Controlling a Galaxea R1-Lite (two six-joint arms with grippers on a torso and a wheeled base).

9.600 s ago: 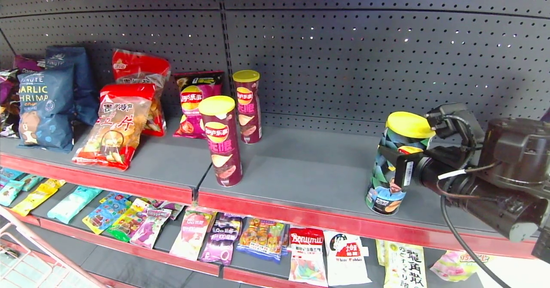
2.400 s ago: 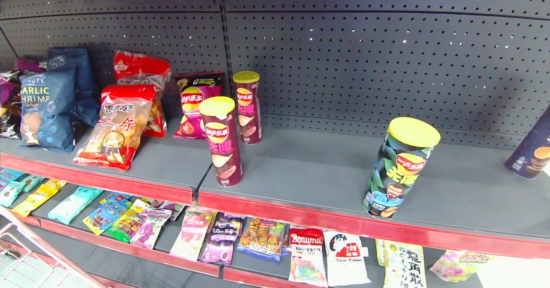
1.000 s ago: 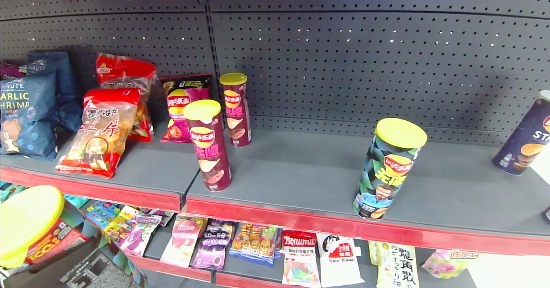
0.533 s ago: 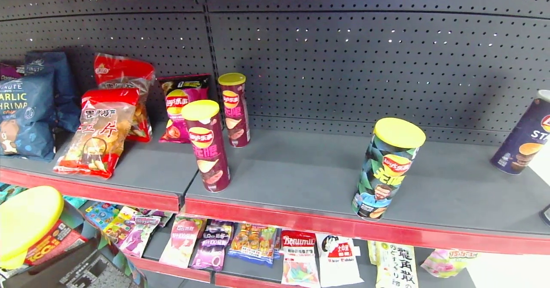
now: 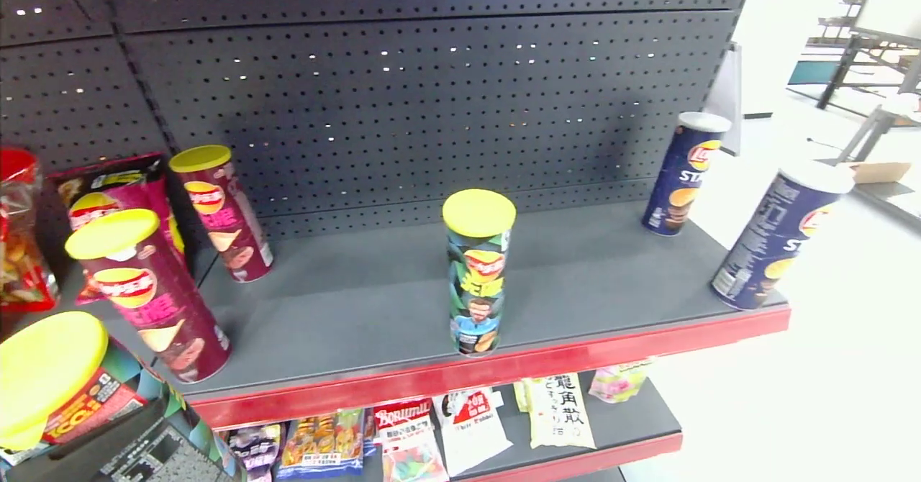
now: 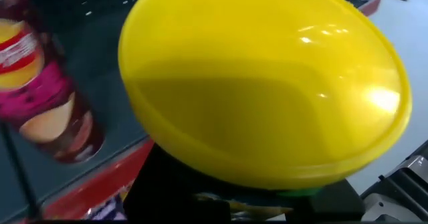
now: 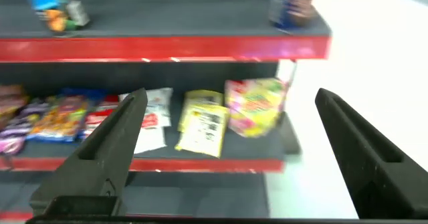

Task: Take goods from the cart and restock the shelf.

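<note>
A chip can with a yellow lid (image 5: 50, 370) and a green and red wrapper hangs at the lower left of the head view, below the front of the grey shelf (image 5: 374, 309). My left gripper (image 5: 126, 442) is shut on its body. The left wrist view looks onto that yellow lid (image 6: 267, 83) from close up. My right gripper (image 7: 247, 157) is open with nothing between its fingers, and it faces the red shelf edge (image 7: 167, 48) and the lower shelf. A matching green can (image 5: 476, 280) stands upright near the shelf's front edge.
Two maroon cans (image 5: 147, 295) (image 5: 223, 212) stand at the shelf's left, with snack bags (image 5: 115, 194) behind them. Two navy cans (image 5: 683, 173) (image 5: 781, 237) stand at its right end. Bare shelf lies either side of the green can. Packets (image 5: 554, 410) fill the lower shelf.
The head camera has swung right, so the whole shelf picture has shifted left. The can in my left gripper keeps its place at the lower left. Earlier, the right gripper left the green can.
</note>
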